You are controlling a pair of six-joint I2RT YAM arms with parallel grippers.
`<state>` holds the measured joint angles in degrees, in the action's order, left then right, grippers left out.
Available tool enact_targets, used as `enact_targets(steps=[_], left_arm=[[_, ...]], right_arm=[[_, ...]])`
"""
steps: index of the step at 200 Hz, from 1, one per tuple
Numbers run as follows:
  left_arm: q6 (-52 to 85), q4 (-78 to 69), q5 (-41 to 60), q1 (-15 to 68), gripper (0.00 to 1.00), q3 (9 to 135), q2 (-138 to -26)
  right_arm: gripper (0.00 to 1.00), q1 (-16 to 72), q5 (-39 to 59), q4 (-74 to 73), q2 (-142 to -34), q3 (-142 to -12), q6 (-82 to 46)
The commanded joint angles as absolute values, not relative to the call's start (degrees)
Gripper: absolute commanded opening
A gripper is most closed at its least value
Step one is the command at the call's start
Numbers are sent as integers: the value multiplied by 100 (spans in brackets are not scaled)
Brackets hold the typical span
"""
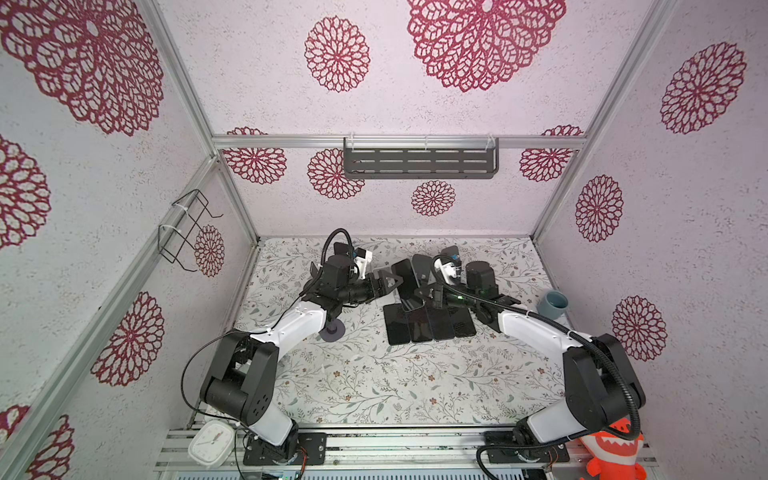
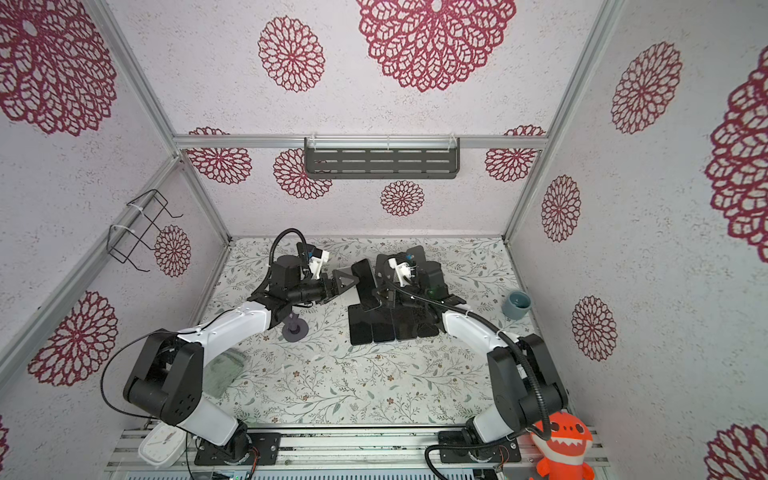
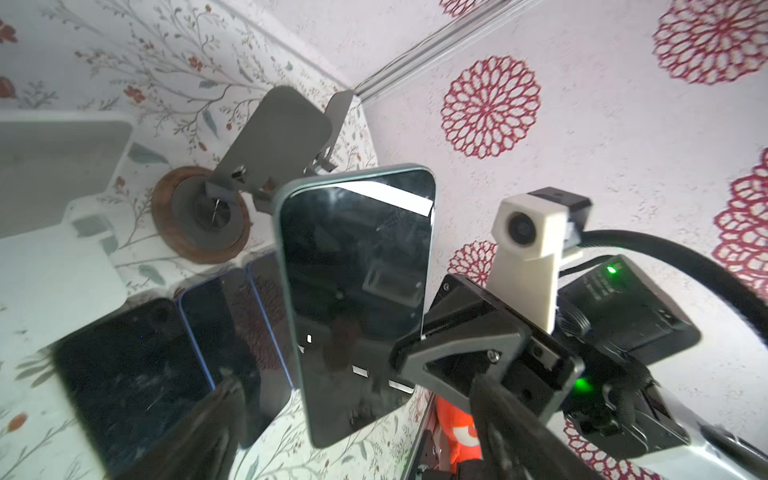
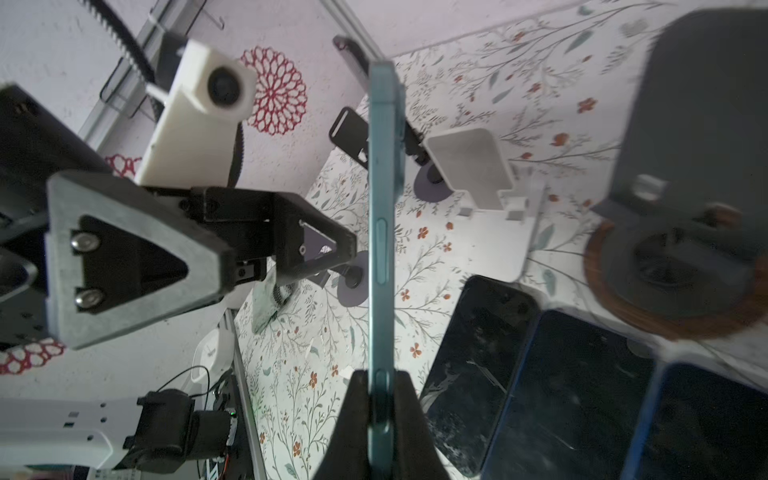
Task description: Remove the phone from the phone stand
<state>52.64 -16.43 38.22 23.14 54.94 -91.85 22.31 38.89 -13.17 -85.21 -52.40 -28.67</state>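
Note:
My right gripper (image 4: 381, 378) is shut on the lower end of the teal-edged phone (image 4: 384, 216), which I see edge-on and held off the table. In both top views the phone (image 1: 409, 286) (image 2: 365, 284) hangs above the row of flat phones, with the right gripper (image 1: 430, 297) on its right. My left gripper (image 3: 357, 432) (image 1: 390, 282) stands open facing the dark screen (image 3: 357, 270), not gripping it. The grey phone stand (image 3: 278, 137) on a wooden base stands behind the phone; in the right wrist view this stand (image 4: 690, 124) is apart from it.
Several dark phones (image 1: 428, 326) lie side by side on the floral table. A white stand (image 4: 469, 166) and a black stand (image 4: 349, 137) are at the back, and a grey disc-based stand (image 1: 331, 330) sits under my left arm. A blue-grey cup (image 1: 552, 305) is at the right.

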Motion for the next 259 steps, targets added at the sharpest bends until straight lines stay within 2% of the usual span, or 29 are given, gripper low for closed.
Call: enact_targets(steps=[1,27,69,89,157,185,229,248,259], left_arm=[[5834,-3199,4155,2285,80,5319,-9211],[5920,-3565,4237,2308,70,5254,-9332],[6085,-4012,4234,2350,72,5207,-9514],[6237,-4303,4192,2355,68,5135,-9583],[6549,-4873,4186,2417,41,5064,-9629],[6537,-4781,4134,2400,26,5058,-9541],[6424,-4481,4045,2399,8,5133,-9398],[6323,-4261,3984,2401,4,5154,-9327],[6130,-3866,3915,2406,2,5212,-9254]], right_arm=[[0,2074,4300,-2140,-8054,-5192,-3454],[0,2074,4668,-2790,-8074,-5100,-3927],[0,2175,5051,-3777,-8373,-5055,-4579],[0,2192,5062,-3937,-8419,-5028,-4694],[0,2338,5112,-4021,-8782,-5231,-4797],[0,2380,5184,-4298,-9027,-5308,-5006],[14,2373,5270,-4553,-9245,-5418,-5248],[22,2377,5282,-4536,-9298,-5488,-5246],[31,2374,5256,-4489,-9323,-5538,-5233]])
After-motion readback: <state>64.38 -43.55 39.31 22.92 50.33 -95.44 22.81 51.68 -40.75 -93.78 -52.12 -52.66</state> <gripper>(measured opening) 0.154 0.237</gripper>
